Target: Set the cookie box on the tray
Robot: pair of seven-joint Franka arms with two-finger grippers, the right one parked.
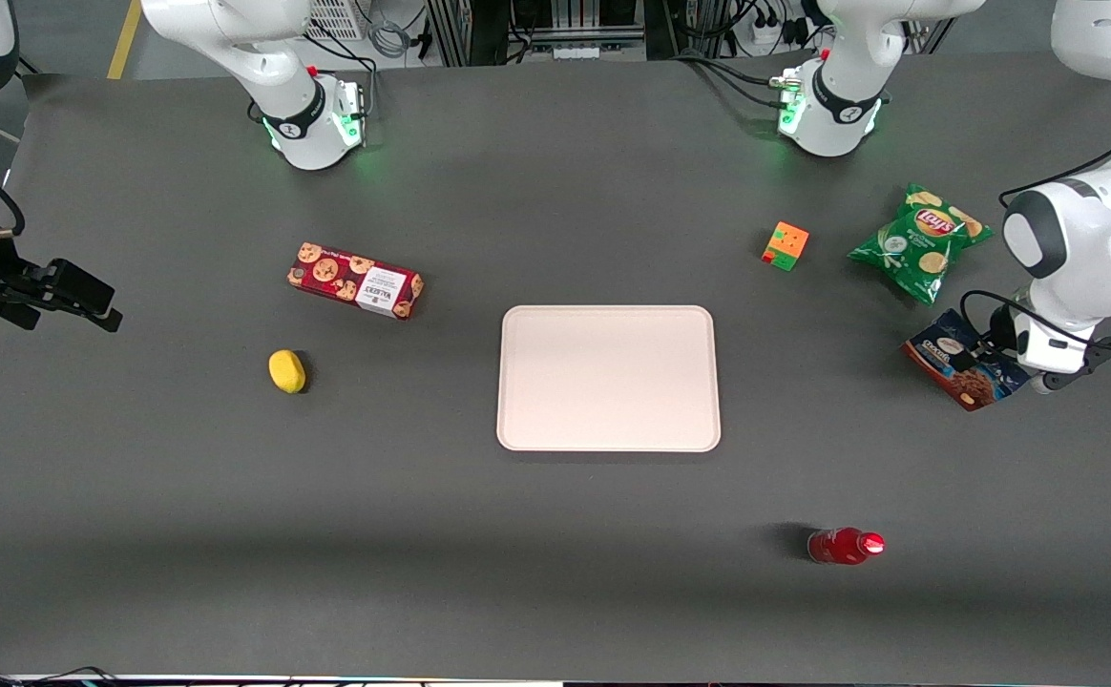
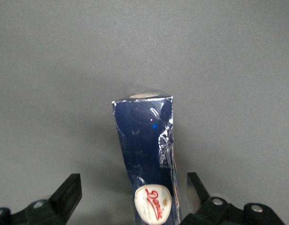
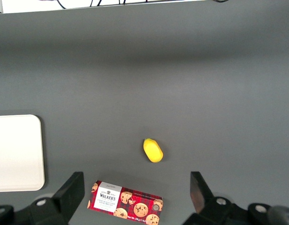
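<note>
The cookie box (image 1: 958,367), a dark blue and brown pack picturing a chocolate cookie, lies on the table toward the working arm's end. My gripper (image 1: 996,358) is low over it, with the wrist covering part of the pack. In the left wrist view the box (image 2: 144,140) shows a narrow blue side with a white oval logo. It sits between the two black fingers (image 2: 69,192) of the open gripper (image 2: 133,192). One finger is close to the box and the other stands well apart from it. The pale pinkish-cream tray (image 1: 608,378) lies flat at the table's middle with nothing on it.
A green chips bag (image 1: 920,240) and a colour cube (image 1: 786,245) lie farther from the camera than the cookie box. A red bottle (image 1: 845,546) lies nearer the camera. A long red cookie box (image 1: 355,280) and a yellow lump (image 1: 286,371) sit toward the parked arm's end.
</note>
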